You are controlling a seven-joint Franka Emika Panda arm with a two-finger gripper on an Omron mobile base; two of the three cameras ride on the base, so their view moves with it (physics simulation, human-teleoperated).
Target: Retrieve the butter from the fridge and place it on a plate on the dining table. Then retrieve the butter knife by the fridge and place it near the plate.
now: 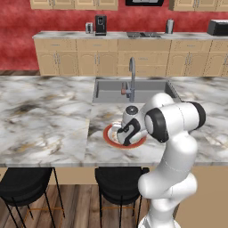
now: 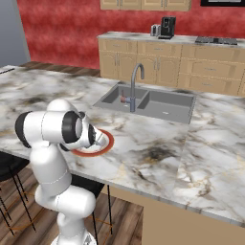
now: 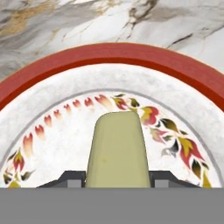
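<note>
The butter [image 3: 116, 148], a pale yellow-green stick, sits between my dark fingertips [image 3: 72, 178] in the hand view. My gripper [image 3: 116, 177] is shut on it, just above the whitish, flower-painted centre of the plate [image 3: 113, 54]. The red-rimmed plate [image 1: 108, 133] lies on the marble dining table [image 1: 44, 116] near its front edge, in front of the sink, and my hand covers most of it. The right base view shows the plate's rim [image 2: 109, 139] beside the arm. The butter knife is out of view. A tall grey panel [image 2: 9, 33] at the far left may be the fridge; I cannot tell.
A sunken grey sink [image 1: 111, 91] with a tap [image 1: 132, 75] lies just behind the plate. Two black stools [image 1: 26, 185] stand under the table's front edge. Tan cabinets [image 1: 133, 58] with a coffee machine [image 1: 100, 24] line the red wall.
</note>
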